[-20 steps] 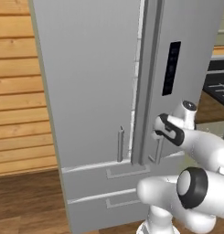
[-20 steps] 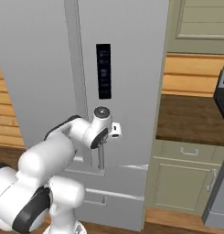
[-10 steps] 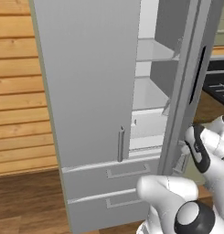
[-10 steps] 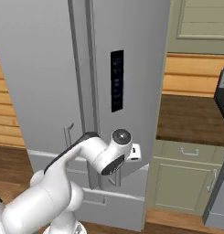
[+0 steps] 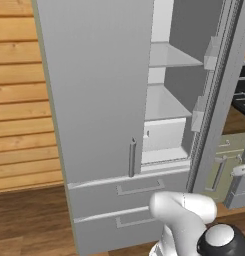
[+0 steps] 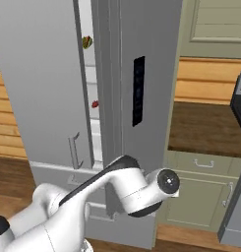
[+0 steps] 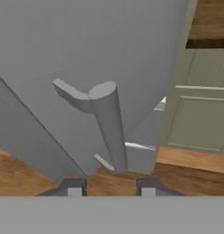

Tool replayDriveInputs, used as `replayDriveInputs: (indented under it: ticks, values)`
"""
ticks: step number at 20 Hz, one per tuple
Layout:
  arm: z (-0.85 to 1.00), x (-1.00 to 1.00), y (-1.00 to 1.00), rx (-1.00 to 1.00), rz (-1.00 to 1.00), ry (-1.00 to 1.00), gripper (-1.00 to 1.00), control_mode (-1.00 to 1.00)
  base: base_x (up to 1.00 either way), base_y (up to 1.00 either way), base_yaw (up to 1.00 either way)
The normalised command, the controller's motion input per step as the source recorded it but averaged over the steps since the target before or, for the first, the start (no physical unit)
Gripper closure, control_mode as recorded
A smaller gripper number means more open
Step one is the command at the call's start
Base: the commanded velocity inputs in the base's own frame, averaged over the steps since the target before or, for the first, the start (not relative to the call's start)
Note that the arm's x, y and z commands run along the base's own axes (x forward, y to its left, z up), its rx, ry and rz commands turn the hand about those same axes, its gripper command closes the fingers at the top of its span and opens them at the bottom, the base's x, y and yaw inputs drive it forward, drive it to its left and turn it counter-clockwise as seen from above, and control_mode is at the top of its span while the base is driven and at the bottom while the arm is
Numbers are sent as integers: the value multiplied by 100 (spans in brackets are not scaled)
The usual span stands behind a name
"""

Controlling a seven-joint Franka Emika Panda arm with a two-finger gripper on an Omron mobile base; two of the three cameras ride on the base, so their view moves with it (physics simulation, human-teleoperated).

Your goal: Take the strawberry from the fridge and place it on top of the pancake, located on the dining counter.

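Strawberry (image 6: 95, 104) shows as a tiny red speck on a white shelf inside the fridge (image 6: 141, 123), glimpsed through the narrow gap beside its part-open right door. The gripper (image 7: 111, 187) has its dark tips open in front of the door's smooth grey bar handle (image 7: 111, 132).

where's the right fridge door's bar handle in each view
Left base view: I can't pick it out; the open right door stands edge-on at the right.
Right base view: I can't make it out; the arm covers the door's lower front.
Hand view: centre, the grey bar handle runs down to the gripper.
Shared landmark: the olive lower cabinet, also and.
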Motion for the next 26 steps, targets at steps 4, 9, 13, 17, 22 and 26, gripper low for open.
replayDriveInputs:
  ticks: [4, 9, 13, 17, 22, 26]
  values:
    - [46, -95, 5, 0, -4, -13, -100, -100, 0, 0, 0]
    - [86, -45, 92, -34, -9, 0, -100, -100, 0, 0, 0]
    - [100, -19, 68, -44, -2, 8, -100, -100, 0, 0, 0]
    - [86, -24, 81, -41, -6, 7, -100, -100, 0, 0, 0]
    - [73, 3, 82, -60, -16, 31, -100, -100, 0, 0, 0]
    - [70, 9, 63, -56, -17, 32, -100, -100, 0, 0, 0]
